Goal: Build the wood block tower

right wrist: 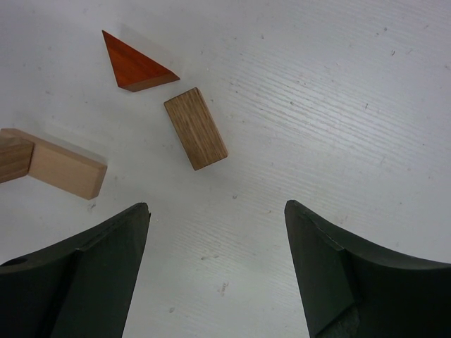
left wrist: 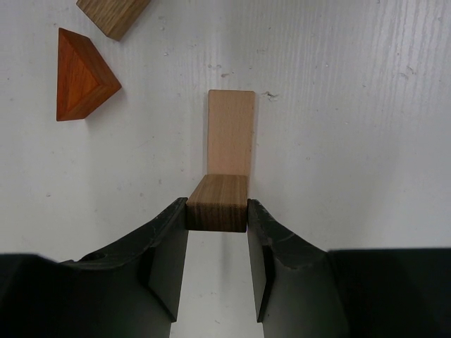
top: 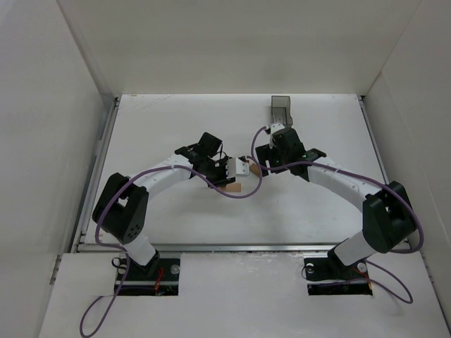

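Observation:
My left gripper [left wrist: 217, 224] is shut on a small dark-grained wood block [left wrist: 217, 203], held at its two sides low over the table. A pale tan block [left wrist: 231, 132] lies flat beneath it, the held block over its near end. An orange triangular piece [left wrist: 81, 74] and another brown block [left wrist: 113, 14] lie to the upper left. In the right wrist view my right gripper [right wrist: 217, 218] is open and empty above bare table, with the brown block [right wrist: 196, 128], the orange triangle [right wrist: 137, 63] and the pale block [right wrist: 60, 165] ahead of it. In the top view both grippers [top: 239, 169] [top: 262, 156] meet mid-table.
A translucent dark grey bin [top: 282, 108] stands at the back of the white table [top: 176, 120], just behind the right arm. White walls enclose the table on the left, right and back. Purple cables loop along both arms.

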